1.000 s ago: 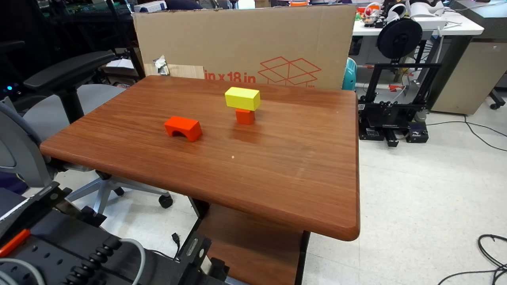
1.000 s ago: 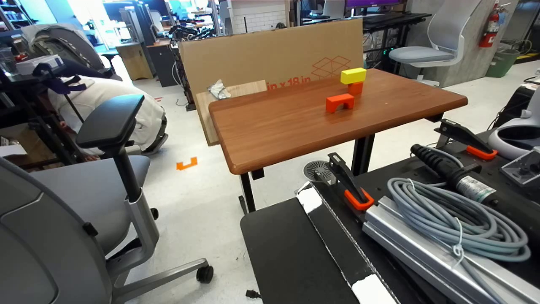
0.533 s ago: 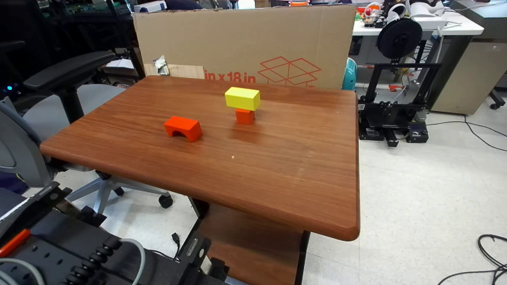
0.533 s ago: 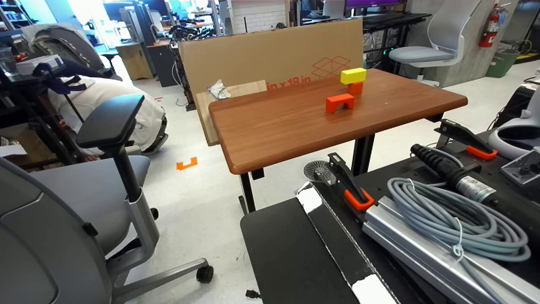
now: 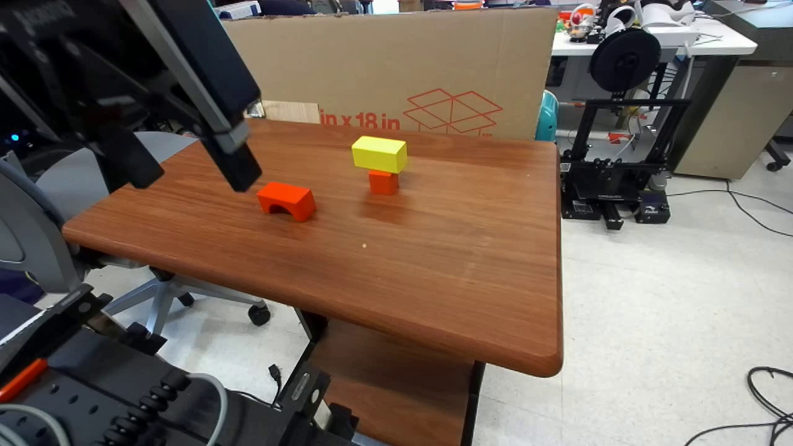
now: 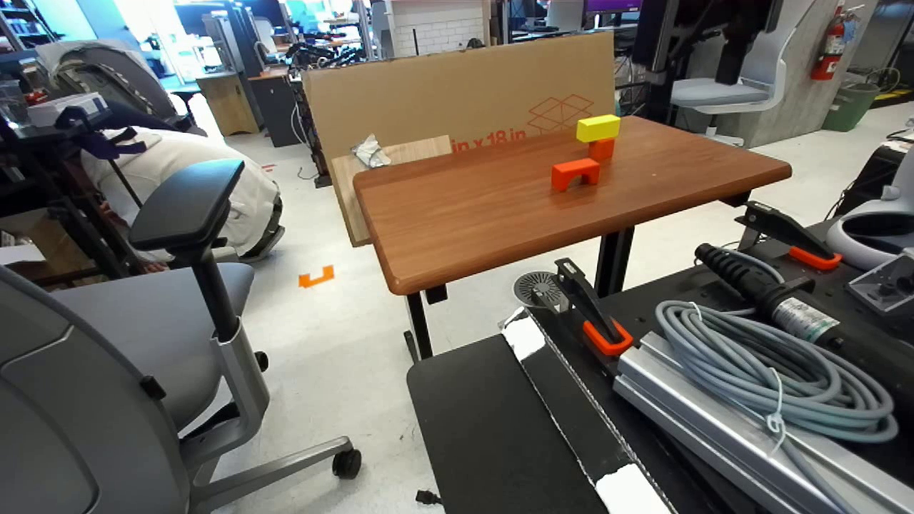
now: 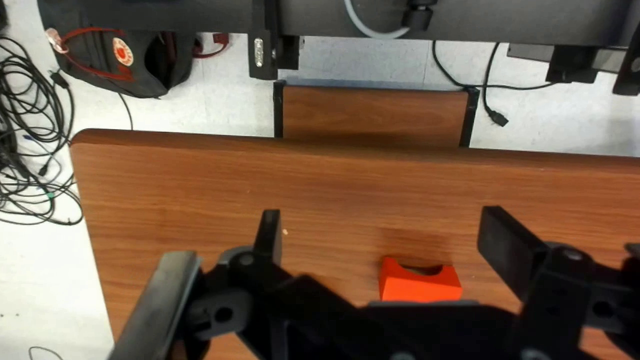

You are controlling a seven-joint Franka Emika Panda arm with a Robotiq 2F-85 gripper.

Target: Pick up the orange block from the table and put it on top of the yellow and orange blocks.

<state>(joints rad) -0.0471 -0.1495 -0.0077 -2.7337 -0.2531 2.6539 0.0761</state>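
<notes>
The orange block [image 5: 288,193] is a red-orange arch standing on the wood-grain table [image 5: 433,266], its cut-out facing down. It shows also in an exterior view [image 6: 573,170] and in the wrist view [image 7: 420,286], its lower part there hidden by the gripper body. The yellow block [image 5: 379,153] rests across a small orange block [image 5: 384,183], right of and behind the arch. This stack shows also in an exterior view [image 6: 598,128] but not in the wrist view. My gripper [image 5: 194,175] is open and empty above the table, fingers [image 7: 269,232] wide apart; the arch appears between them [image 7: 381,220].
A large cardboard box [image 5: 384,62] stands behind the table's far edge. A grey office chair [image 6: 193,207] is beside the table. A dark bench [image 5: 186,396] with clamps, and a coiled grey cable [image 6: 771,371] on it, lies in front.
My gripper has come into both exterior views from the top, at the left in one and at the upper right in the other. The blocks have not moved.
</notes>
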